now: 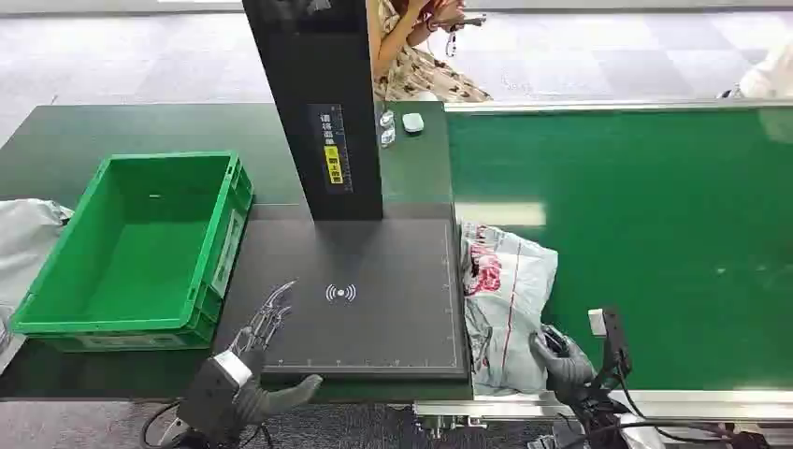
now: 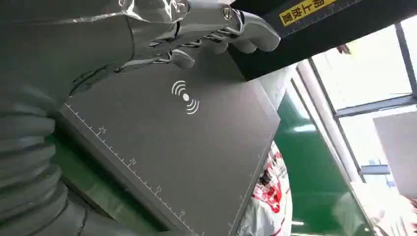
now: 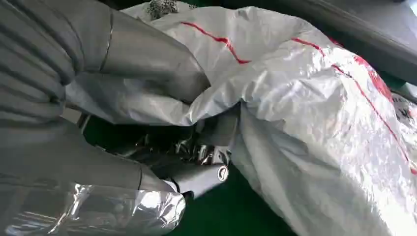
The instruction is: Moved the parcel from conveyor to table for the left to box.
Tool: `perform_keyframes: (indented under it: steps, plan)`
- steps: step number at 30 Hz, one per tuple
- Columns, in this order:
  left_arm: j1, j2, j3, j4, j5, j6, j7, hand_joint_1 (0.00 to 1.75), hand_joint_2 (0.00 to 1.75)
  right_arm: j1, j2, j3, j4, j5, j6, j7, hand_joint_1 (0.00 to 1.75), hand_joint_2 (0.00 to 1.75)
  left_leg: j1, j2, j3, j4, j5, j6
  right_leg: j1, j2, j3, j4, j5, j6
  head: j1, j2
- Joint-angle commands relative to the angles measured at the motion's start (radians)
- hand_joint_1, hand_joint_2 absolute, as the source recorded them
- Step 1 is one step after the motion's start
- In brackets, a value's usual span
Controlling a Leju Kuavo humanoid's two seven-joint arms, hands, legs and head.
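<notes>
Parcel (image 1: 505, 299), a white plastic mailer with red print, lies on the green conveyor (image 1: 645, 243) at its left end, just beside the dark scanning pad (image 1: 374, 309) on the counter (image 1: 93, 131). In the head view the right hand (image 1: 561, 363) sits at the parcel's near right corner, its fingers closed on the plastic. The left hand (image 1: 257, 360) hovers over the pad's near left corner, fingers spread wide and holding nothing. A green crate (image 1: 140, 248) stands left of the pad, touching or nearly touching its edge. A black post (image 1: 318, 103) rises from the pad's far side. Behind it a person in a patterned dress (image 1: 421, 56) sits.

From the left wrist, the left hand (image 2: 196, 29) shows loose, open fingers above the pad (image 2: 187, 142), whose edge carries a ruler scale and whose middle bears a white wave mark. The parcel (image 2: 268, 196) peeks past the pad's edge, on the belt (image 2: 314, 162).

From the right wrist, the right hand (image 3: 147, 98) pinches a crumpled fold of the parcel (image 3: 314, 113) between thumb and darker fingers (image 3: 201, 167), with green belt beneath.
</notes>
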State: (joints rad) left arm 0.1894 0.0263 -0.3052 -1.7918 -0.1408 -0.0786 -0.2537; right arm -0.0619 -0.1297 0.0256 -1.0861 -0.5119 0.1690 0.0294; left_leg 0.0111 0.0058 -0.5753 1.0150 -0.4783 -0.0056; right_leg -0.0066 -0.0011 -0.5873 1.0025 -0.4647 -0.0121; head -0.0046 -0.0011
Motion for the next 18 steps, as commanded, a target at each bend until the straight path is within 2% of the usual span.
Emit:
perform_keyframes:
  steps: [1, 10, 13, 15, 16, 18]
  plan:
    - [-0.024, 0.017, -0.011, 0.046, -0.001, 0.007, -0.003, 0.00, 1.75, -0.033, -0.040, 0.091, 0.026, -0.013, -0.004, 0.009, 1.75, 1.75, 0.000, -0.001, 0.003, -0.002, 0.000, 0.000, 0.000, -0.001, 0.003, -0.002, 0.000, 0.000, 0.000, 0.000]
    - [-0.003, 0.012, -0.003, 0.028, 0.001, 0.016, -0.005, 0.00, 1.75, -0.053, -0.041, 0.096, 0.028, -0.022, -0.039, -0.031, 1.75, 1.75, -0.001, 0.000, 0.003, -0.002, 0.000, 0.000, 0.000, 0.001, 0.003, -0.002, 0.000, 0.001, 0.000, 0.000]
    - [0.008, 0.011, 0.000, 0.018, 0.004, 0.017, -0.006, 0.00, 1.75, -0.046, -0.008, 0.029, -0.041, -0.062, -0.136, -0.111, 1.75, 1.75, -0.001, 0.000, 0.002, -0.002, 0.000, 0.000, -0.001, 0.000, 0.003, -0.001, 0.000, 0.000, 0.000, 0.000]
    - [0.005, 0.012, -0.003, 0.022, 0.006, 0.016, -0.007, 0.00, 1.75, -0.029, 0.041, -0.054, -0.126, -0.160, -0.217, -0.184, 1.75, 1.75, -0.001, 0.000, 0.000, -0.001, 0.000, 0.000, -0.001, 0.000, 0.001, 0.000, 0.000, 0.000, 0.000, 0.000]
    - [0.002, 0.012, -0.003, 0.028, 0.007, 0.017, -0.008, 0.00, 1.75, -0.019, 0.038, -0.051, -0.156, -0.168, -0.229, -0.178, 1.75, 1.75, -0.001, 0.000, 0.001, -0.002, 0.000, 0.000, -0.001, 0.001, 0.001, 0.000, 0.000, 0.000, 0.000, 0.000]
    - [-0.001, 0.016, -0.009, 0.037, 0.007, 0.017, -0.013, 0.00, 1.75, 0.017, 0.081, -0.120, -0.250, -0.243, -0.268, -0.243, 1.75, 1.75, -0.001, -0.001, -0.001, -0.001, 0.000, 0.000, -0.001, -0.001, 0.000, 0.000, 0.000, 0.000, 0.000, 0.000]
